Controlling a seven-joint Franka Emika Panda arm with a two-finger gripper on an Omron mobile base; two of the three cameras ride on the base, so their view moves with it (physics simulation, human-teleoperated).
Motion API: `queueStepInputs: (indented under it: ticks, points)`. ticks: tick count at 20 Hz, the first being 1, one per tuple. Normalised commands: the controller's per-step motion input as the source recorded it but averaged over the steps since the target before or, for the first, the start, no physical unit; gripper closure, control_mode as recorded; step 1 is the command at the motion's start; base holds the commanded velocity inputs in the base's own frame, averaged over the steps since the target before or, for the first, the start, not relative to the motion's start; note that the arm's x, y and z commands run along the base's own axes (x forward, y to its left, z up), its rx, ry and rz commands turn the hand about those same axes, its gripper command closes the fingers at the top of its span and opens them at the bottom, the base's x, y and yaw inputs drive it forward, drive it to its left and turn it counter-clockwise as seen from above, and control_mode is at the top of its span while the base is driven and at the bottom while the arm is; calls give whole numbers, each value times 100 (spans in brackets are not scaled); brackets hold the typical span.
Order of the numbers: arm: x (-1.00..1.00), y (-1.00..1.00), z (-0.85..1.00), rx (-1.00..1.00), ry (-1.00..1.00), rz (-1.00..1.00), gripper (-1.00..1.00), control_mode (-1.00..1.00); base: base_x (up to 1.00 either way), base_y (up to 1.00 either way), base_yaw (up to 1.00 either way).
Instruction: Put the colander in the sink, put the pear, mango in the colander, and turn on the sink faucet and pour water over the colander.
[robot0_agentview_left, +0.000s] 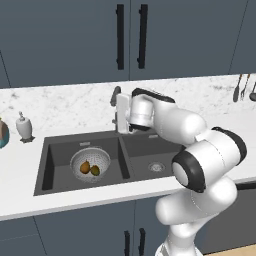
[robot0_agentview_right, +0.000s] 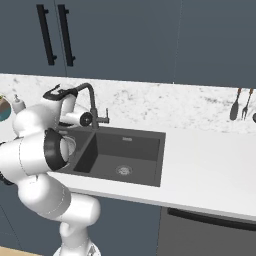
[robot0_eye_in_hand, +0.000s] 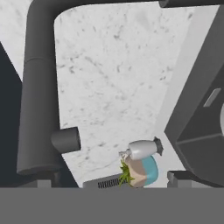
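Claw (robot0_eye_in_hand: 107, 183) spread wide, holding nothing, right at the faucet (robot0_eye_in_hand: 39, 100); colander (robot0_agentview_left: 90, 164) with probably two fruits sits below-left. No readable writing.

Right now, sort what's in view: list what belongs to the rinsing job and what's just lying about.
Job:
- colander in the left basin of the sink
- two fruits in the colander
- sink faucet
- claw, at the faucet

Lying about:
- soap dispenser
- small potted plant
- hanging utensils
- cabinet handles
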Motion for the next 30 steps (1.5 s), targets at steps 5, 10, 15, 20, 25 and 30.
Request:
queueStepInputs:
  ticks: [5,10,15,20,25,30]
  points:
    - [24,-26,-6,1,0,-1,-100,-100,0,0,0]
    - [27,-21,-10,3,1,0,-100,-100,0,0,0]
    - [33,-15,-15,4,2,0,-100,-100,0,0,0]
    - [33,-12,-15,4,4,-1,-100,-100,0,0,0]
    - [27,-16,-12,4,5,-1,-100,-100,0,0,0]
    - [25,-17,-8,3,6,-1,-100,-100,0,0,0]
